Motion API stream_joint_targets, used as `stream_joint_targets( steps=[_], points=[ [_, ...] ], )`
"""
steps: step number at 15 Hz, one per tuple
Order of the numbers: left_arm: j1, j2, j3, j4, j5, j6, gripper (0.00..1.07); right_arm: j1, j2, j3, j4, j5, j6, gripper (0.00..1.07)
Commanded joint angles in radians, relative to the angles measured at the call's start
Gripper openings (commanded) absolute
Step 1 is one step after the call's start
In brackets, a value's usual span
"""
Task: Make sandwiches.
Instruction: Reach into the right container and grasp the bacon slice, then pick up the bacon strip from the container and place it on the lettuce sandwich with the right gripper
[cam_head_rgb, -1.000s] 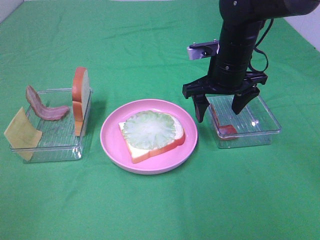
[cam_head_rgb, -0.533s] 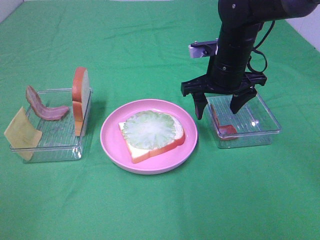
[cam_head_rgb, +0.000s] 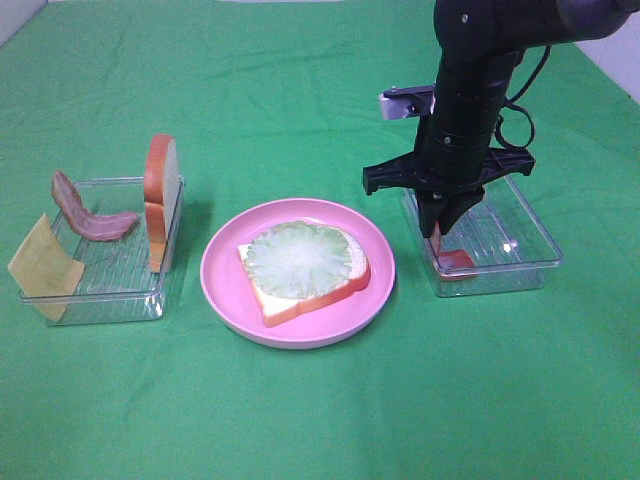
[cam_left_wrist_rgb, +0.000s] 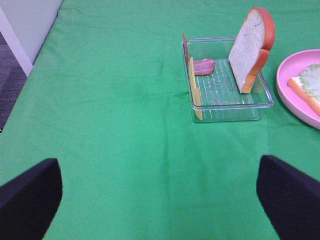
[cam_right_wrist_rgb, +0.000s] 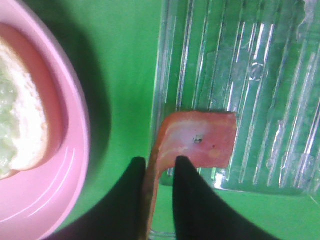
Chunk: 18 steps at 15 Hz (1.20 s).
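Green cloth (cam_head_rgb: 320, 420) covers the whole table, and broad bare stretches of it are left along the lower edge of the overhead frame and across the upper left. A pink plate (cam_head_rgb: 215, 270) is set at the centre, with a bread slice (cam_head_rgb: 300, 303) laid flat on it and a lettuce leaf (cam_head_rgb: 300, 258) spread on top. At the left a clear tray (cam_head_rgb: 100, 305) is seen, holding an upright bread slice (cam_head_rgb: 160, 190) against its right wall, a curled bacon piece (cam_head_rgb: 90, 218) and a cheese slice (cam_head_rgb: 42, 265) leaned over its left rim. At the right a second clear tray (cam_head_rgb: 520, 265) is placed just beside the plate, with a narrow gap of cloth between them. The right gripper (cam_head_rgb: 447, 222) is lowered into that tray's left end, close to the wall nearest the plate. A bacon strip (cam_right_wrist_rgb: 200, 142) lies partly flat on the ribbed floor with one end turned up, and that raised end is pinched between the narrowly closed fingers (cam_right_wrist_rgb: 135, 175). The left gripper (cam_left_wrist_rgb: 160, 195) is held spread wide over bare cloth, nothing between its fingers, well apart from the left tray.
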Motion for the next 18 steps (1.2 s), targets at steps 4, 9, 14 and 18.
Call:
stream_joint_targets(
  steps=[4, 9, 14, 18],
  points=[
    [0.001, -0.014, 0.001, 0.0, -0.005, 0.0, 1.01, -0.001, 0.002, 0.002, -0.057, 0.027, -0.011, 0.0],
    [0.001, -0.014, 0.001, 0.0, -0.005, 0.0, 1.01, -0.001, -0.058, -0.011, -0.059, 0.088, -0.082, 0.0],
    [0.001, -0.014, 0.001, 0.0, -0.005, 0.0, 1.01, 0.0, -0.217, -0.035, -0.054, 0.148, -0.131, 0.0],
    [0.001, -0.014, 0.001, 0.0, -0.005, 0.0, 1.01, 0.002, -0.306, -0.035, 0.033, 0.152, -0.157, 0.0]
  ],
)
